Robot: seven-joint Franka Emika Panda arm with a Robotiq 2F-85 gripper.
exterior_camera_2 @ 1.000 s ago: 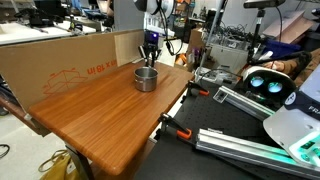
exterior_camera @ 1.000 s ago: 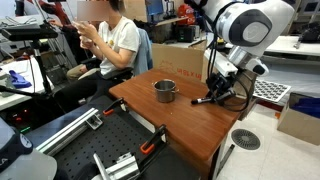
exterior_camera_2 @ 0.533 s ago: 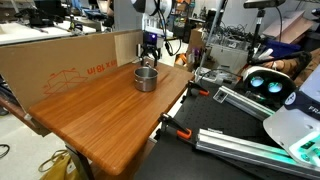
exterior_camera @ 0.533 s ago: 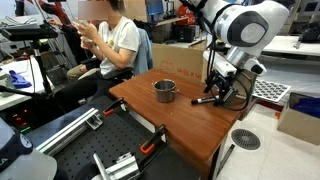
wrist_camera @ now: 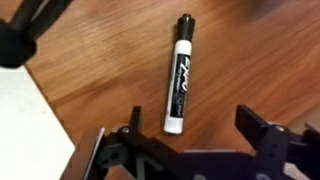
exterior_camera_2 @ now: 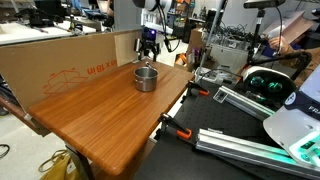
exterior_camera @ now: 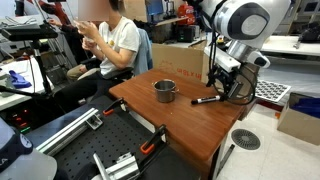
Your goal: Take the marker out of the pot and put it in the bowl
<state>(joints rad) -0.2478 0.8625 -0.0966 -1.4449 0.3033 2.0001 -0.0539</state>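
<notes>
The marker [wrist_camera: 179, 75], white-barrelled with a black cap, lies flat on the wooden table [wrist_camera: 250, 60], free of any grip. My gripper [wrist_camera: 189, 110] hangs just above it, open, with its fingers to either side of the marker's lower end. In an exterior view the marker [exterior_camera: 205, 99] rests on the table to the right of the silver pot [exterior_camera: 164, 90], and the gripper [exterior_camera: 222, 80] is above it. The pot [exterior_camera_2: 146, 77] stands upright, with the gripper [exterior_camera_2: 148, 45] behind it. The bowl is out of view.
A person [exterior_camera: 105, 40] sits behind the table's far side. A cardboard wall [exterior_camera_2: 70, 65] lines one table edge. Metal rails and clamps [exterior_camera: 120, 160] lie on a black platform near the table's front. A white surface [wrist_camera: 25, 120] borders the wood.
The gripper has opened and let go of the marker, which now lies on the table. The gripper has lifted a little above it.
</notes>
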